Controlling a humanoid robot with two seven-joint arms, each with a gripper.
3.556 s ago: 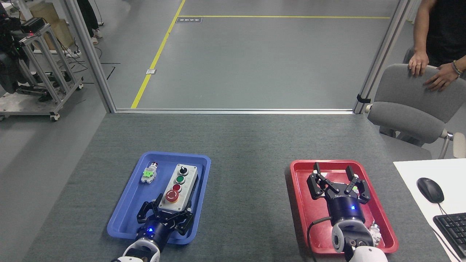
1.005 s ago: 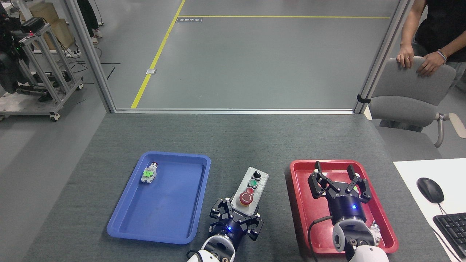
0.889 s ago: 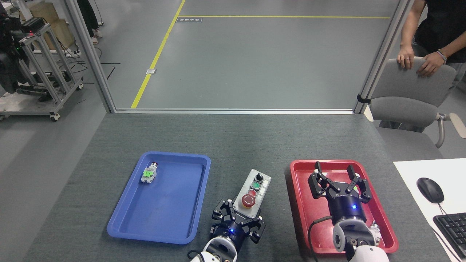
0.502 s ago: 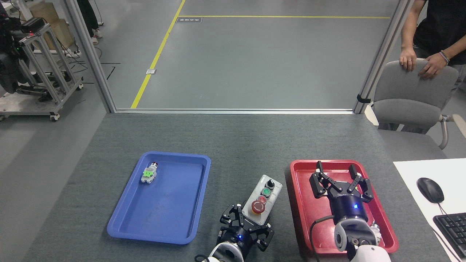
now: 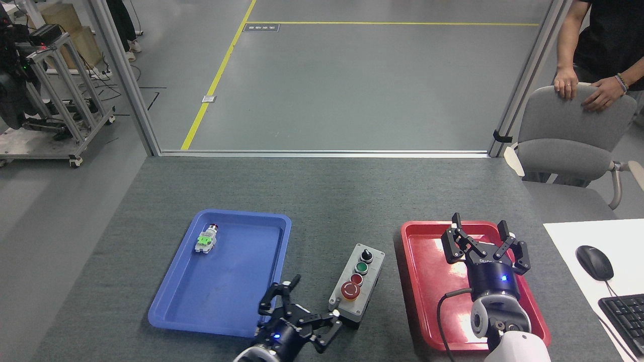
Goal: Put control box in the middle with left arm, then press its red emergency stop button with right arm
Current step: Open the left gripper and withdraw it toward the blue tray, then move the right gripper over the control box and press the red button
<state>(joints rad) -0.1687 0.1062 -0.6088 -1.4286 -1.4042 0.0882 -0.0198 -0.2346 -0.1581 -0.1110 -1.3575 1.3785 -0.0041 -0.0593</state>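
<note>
Resting on bare felt, the control box [image 5: 356, 284] lies just beside the open left end effector [image 5: 308, 303].

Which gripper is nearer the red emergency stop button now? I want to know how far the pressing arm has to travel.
Left. The left gripper sits open just beside the red emergency stop button, to its left. The right gripper hovers open over the red tray, farther off to the right.

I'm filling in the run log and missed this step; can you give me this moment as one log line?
control box: on bare tabletop between blue tray and red tray | left gripper: open, beside box | right gripper: open, over red tray | emergency stop button: not yet pressed
</note>
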